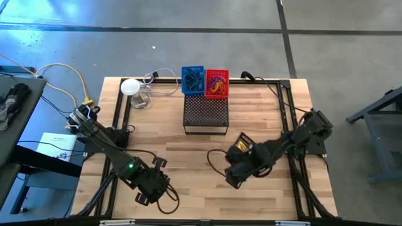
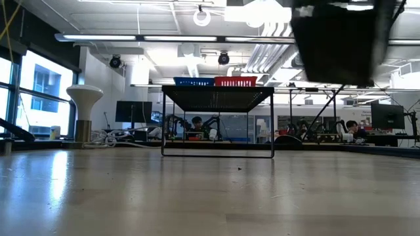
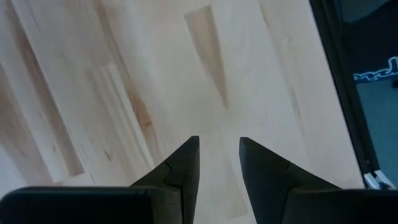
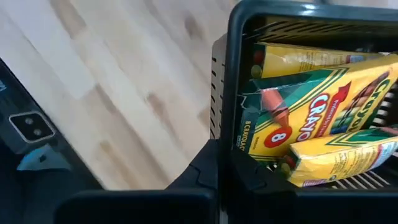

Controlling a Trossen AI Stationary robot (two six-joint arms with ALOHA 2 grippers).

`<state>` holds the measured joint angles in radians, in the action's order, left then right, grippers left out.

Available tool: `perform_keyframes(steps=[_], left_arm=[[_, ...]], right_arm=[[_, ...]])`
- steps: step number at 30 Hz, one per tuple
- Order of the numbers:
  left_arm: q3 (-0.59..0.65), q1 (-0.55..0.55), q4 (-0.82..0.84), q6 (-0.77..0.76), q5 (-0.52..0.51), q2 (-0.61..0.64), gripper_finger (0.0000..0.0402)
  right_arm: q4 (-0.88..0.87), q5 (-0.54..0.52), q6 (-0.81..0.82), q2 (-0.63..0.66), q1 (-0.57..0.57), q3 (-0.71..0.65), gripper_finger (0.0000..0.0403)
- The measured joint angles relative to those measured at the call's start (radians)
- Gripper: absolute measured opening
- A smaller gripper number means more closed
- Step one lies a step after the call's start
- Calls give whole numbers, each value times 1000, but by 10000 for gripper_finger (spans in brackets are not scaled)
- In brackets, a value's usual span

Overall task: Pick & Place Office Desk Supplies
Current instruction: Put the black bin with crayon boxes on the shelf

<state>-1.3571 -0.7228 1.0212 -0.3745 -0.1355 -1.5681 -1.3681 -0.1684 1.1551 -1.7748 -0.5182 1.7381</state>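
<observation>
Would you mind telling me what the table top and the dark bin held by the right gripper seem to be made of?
Table top: pale wood, matte, with visible plank seams and grain. Dark bin: probably moulded plastic, slightly glossy, with slotted walls; it holds yellow crayon boxes, apparently printed cardboard.

two bins (image 1: 205, 82) sit side by side on top of the mesh stand (image 1: 205, 115) on the table (image 1: 264, 113).

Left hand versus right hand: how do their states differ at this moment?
The left hand holds nothing, its fingers parted over bare tabletop; the right hand is shut on the rim of a black mesh bin holding Crayola crayon boxes. In the high view the left hand sits near the table's front-left edge, the right hand front-right of centre. Both are well above the wooden table, away from the blue and red baskets.
</observation>
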Motion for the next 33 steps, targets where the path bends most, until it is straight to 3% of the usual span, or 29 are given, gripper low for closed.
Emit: perform_keyframes(steps=[8, 14, 29, 33], left_arm=[[0, -24, -42, -19, 0, 0, 107], [0, -29, -51, -53, 0, 0, 107], [0, -20, -234, -45, -1, 0, 107], [2, -21, -305, -45, -63, -6, 107]], right_arm=[[10, -106, -303, 0, 38, 107, 2], [86, -205, -626, 0, 37, 122, 2], [142, -249, -1482, 0, 98, 122, 2], [151, -243, -1634, 0, 152, 122, 2]])
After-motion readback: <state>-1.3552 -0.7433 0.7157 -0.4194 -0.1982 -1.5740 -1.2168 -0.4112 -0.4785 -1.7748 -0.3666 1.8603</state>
